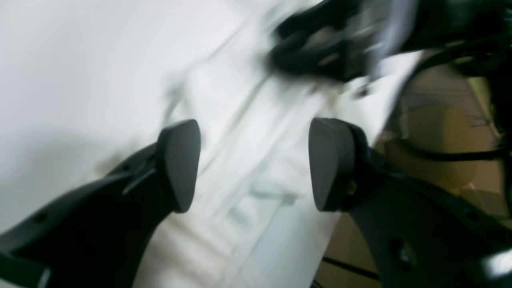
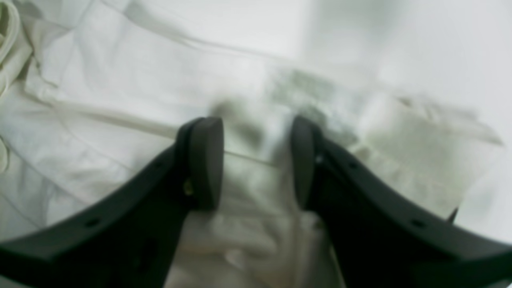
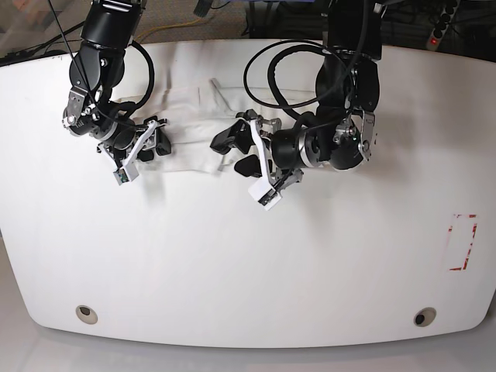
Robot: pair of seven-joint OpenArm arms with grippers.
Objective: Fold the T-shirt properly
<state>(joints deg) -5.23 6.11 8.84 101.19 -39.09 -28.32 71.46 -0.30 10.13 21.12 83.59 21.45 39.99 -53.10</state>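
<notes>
One white T-shirt (image 3: 190, 132) lying lengthwise left-right, left pincer (image 3: 235, 153) agape, empty, right pincer (image 2: 256, 160) half open above cloth, empty.

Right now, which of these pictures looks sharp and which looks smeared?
Left wrist view: heavily motion-smeared, the white cotton T-shirt streaked, only the dark fingers fairly crisp. Right wrist view: soft, cloth out of focus. Base view: sharp and evenly lit, faint shadows on the white table.

Robotics laboratory: two black cabled arms work over a white rounded bench (image 3: 232, 263) bearing a red-marked rectangle (image 3: 463, 242), with a power strip (image 3: 444, 17) and cables behind.
</notes>
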